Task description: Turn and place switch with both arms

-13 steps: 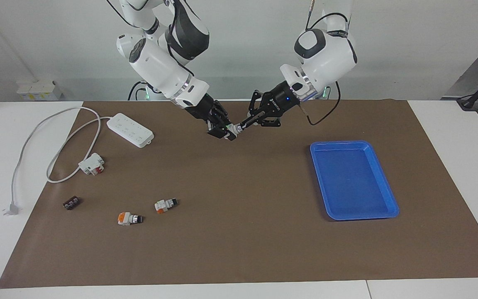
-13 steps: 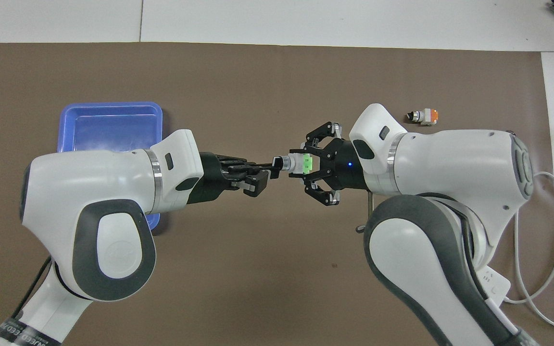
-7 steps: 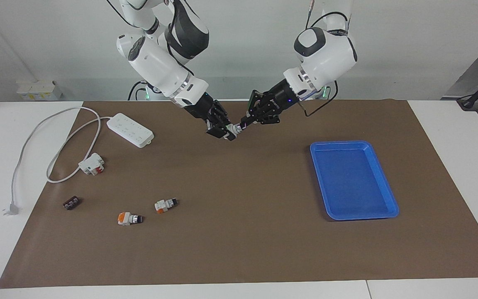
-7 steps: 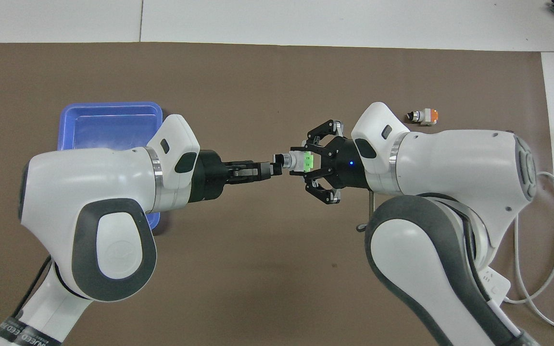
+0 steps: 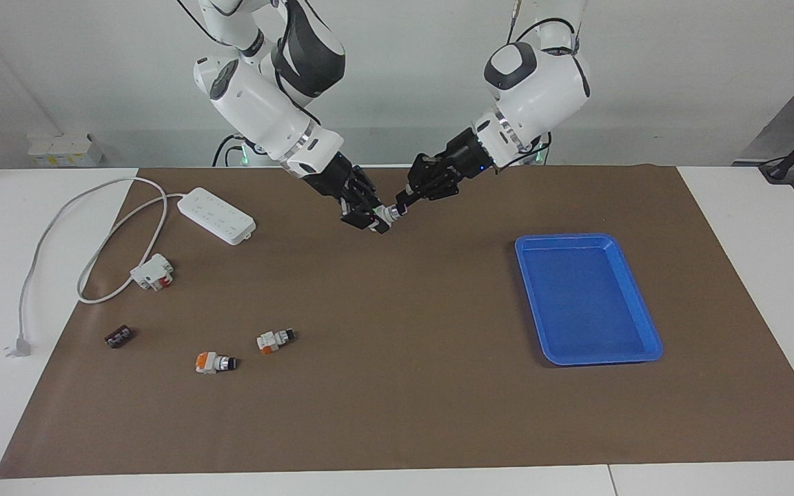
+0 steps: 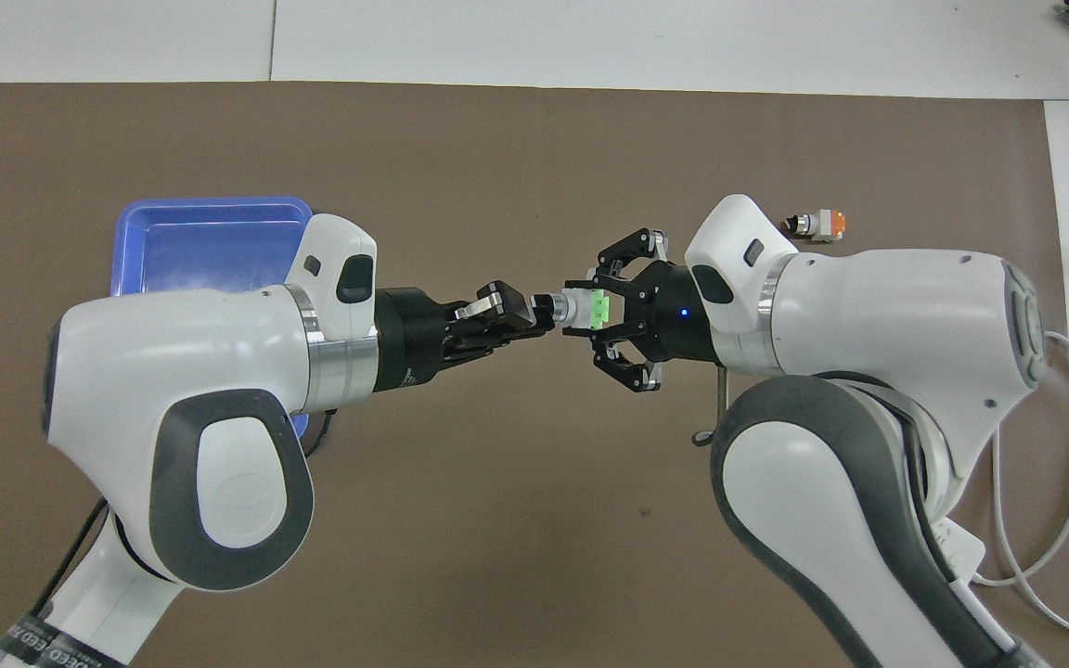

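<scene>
The switch (image 6: 579, 309) hangs in the air between both grippers, over the brown mat's middle. It lies level, its green patch up, and it is small in the facing view (image 5: 384, 218). My right gripper (image 6: 590, 311) (image 5: 375, 219) is shut on its white body, with the outer links splayed to the sides. From the blue tray's end, my left gripper (image 6: 534, 320) (image 5: 400, 205) is shut on the black knob end beside the silver collar. The orange-red face is hidden.
A blue tray (image 5: 562, 238) (image 6: 210, 232) lies toward the left arm's end. Toward the right arm's end are two orange switches (image 5: 214, 362) (image 5: 274, 339), a white-and-red block (image 5: 152, 271), a small dark part (image 5: 118, 337) and a power strip (image 5: 216, 215) with its cable.
My left wrist has turned about its own axis while holding the knob end, and that forearm has lifted. The switch and my right gripper have shifted only slightly.
</scene>
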Motion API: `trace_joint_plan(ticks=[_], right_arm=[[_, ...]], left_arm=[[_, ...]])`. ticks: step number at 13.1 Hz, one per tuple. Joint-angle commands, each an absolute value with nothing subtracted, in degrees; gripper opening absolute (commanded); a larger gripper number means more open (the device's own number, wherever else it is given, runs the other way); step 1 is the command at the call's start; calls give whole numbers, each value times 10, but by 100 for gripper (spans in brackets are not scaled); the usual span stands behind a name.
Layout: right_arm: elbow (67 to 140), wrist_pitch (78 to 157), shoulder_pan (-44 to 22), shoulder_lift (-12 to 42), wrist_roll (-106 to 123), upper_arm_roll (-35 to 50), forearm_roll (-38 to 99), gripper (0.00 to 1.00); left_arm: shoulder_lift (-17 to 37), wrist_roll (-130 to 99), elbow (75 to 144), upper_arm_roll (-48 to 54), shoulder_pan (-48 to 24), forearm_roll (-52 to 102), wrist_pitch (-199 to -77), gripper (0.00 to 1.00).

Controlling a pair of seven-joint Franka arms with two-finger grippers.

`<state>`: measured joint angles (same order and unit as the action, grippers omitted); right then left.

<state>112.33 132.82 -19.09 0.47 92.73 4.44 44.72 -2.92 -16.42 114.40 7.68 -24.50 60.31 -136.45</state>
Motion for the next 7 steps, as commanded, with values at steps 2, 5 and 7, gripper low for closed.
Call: trace_joint_plan(ticks=[2, 5, 7], right_arm=[[1135, 1331, -197, 7, 918, 55, 458, 0], [1136, 1331, -197, 7, 918, 55, 458, 0], [1136, 1331, -197, 7, 918, 55, 457, 0]], left_arm=[[-31, -252, 1121, 87, -259, 619, -1383, 0], [-32, -342, 1122, 87, -258, 618, -1383, 0], [-32, -400, 1124, 86, -256, 618, -1383, 0]])
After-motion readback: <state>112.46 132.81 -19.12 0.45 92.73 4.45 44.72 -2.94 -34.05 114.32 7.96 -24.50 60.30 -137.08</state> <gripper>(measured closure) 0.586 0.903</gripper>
